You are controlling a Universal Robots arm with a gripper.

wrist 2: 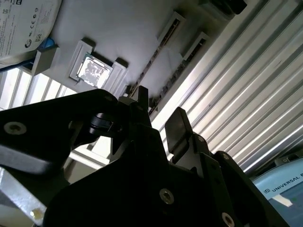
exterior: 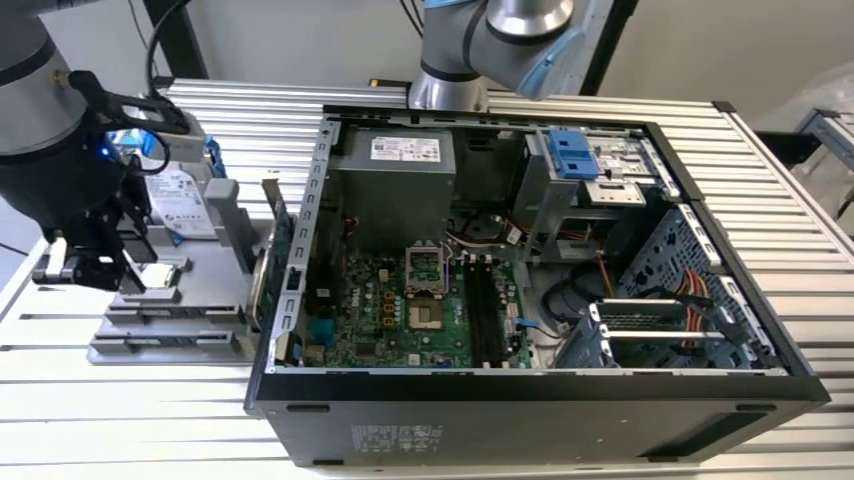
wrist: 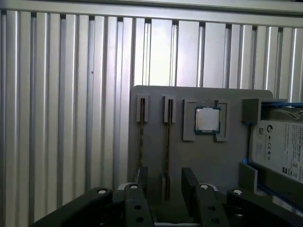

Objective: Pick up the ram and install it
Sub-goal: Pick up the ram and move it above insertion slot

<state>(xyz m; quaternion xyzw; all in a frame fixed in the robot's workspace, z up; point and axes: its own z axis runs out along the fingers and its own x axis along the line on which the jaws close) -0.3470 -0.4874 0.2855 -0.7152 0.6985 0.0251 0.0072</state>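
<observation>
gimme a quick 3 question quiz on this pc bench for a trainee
1. True or false: the gripper is shut on one of the ram sticks.
2. What lies on the gray tray beside the sticks' slots? A a processor chip; B a fan; C a screwdriver.
3. In the first wrist view, how many ram sticks stand in the tray's slots?
Key: 1 false, its fingers are open, with one stick lined up between them; 2 A; 3 two.
</observation>
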